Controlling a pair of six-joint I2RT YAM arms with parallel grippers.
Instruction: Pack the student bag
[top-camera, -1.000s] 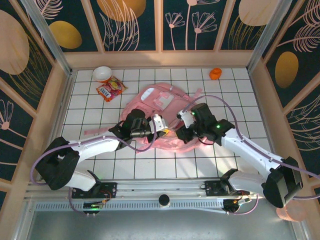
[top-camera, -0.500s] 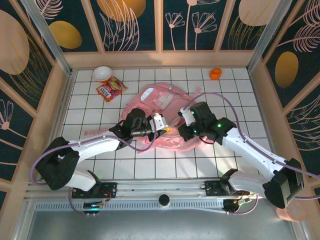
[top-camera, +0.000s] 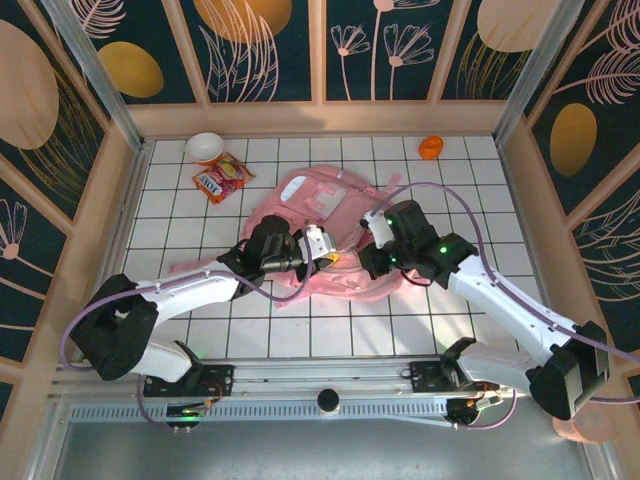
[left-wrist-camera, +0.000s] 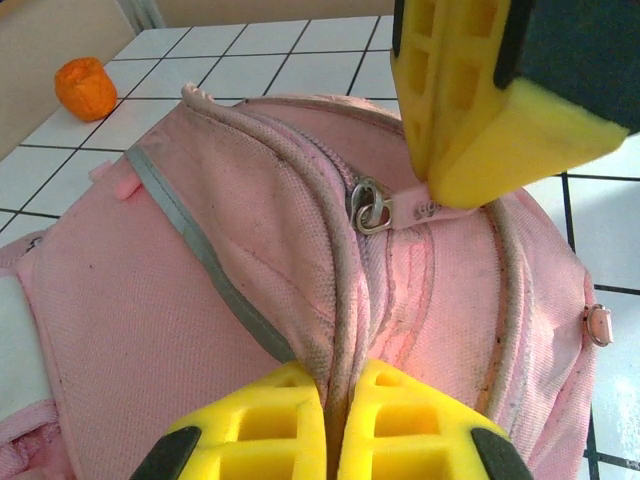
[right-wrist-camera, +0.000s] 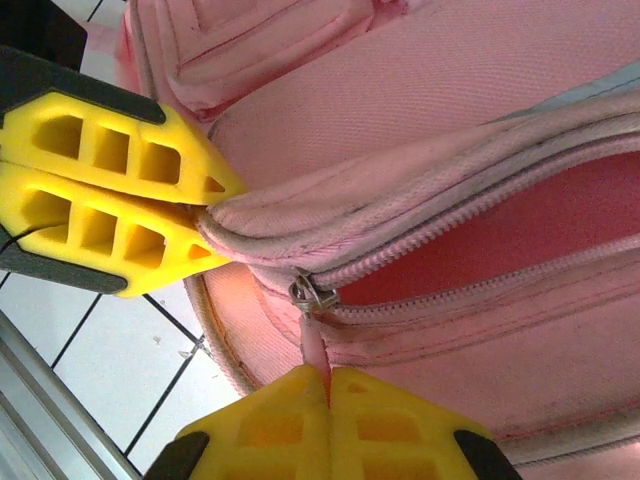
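Observation:
The student bag, a pink fabric backpack, lies at the table's middle. My left gripper is shut on the bag's piped edge beside the zipper. My right gripper is shut on the pink zipper pull tab, just below the metal slider. In the right wrist view the zipper stands partly open, with darker pink lining showing inside. The left wrist view has the slider and tab running into the right gripper's fingers. The two grippers sit close together, a few centimetres apart.
A white bowl and a red snack packet lie at the far left. A small orange object sits at the far right, also in the left wrist view. Wooden walls ring the tiled table.
My right gripper has shifted slightly toward the far side with the pull tab in it. The left gripper has held its place on the bag's edge.

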